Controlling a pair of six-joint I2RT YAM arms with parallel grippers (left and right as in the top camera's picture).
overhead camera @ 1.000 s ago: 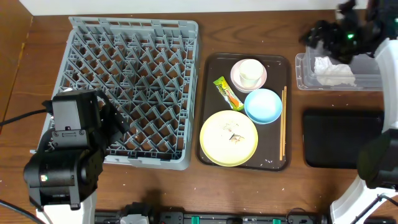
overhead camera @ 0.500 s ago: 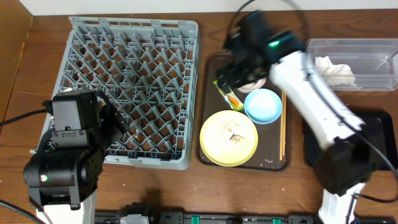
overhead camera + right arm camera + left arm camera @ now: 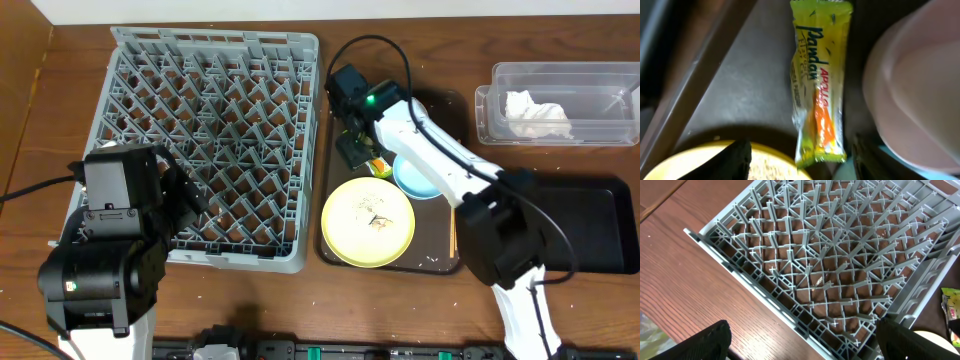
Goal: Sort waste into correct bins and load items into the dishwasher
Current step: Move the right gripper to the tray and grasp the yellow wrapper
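Grey dish rack [image 3: 205,140] took the left of the bench [image 3: 65,120]. Left pincer [image 3: 805,345] hung over its near edge, fingers spread wide, holding nothing. Brown serving tray [image 3: 440,250] sat mid-bench and the black tray [image 3: 590,225] near right. Clear tub [image 3: 560,100] sat far right, with the crumpled napkin [image 3: 535,112] inside. On the serving tray were the yellow plate [image 3: 368,222] with crumbs [image 3: 378,217], the blue bowl [image 3: 412,182] and the pink saucer [image 3: 910,85]. The green-and-orange wrapper [image 3: 820,90] lay flat just left of the saucer. Right pincer [image 3: 802,157] hung over it, fingers apart, not gripping.
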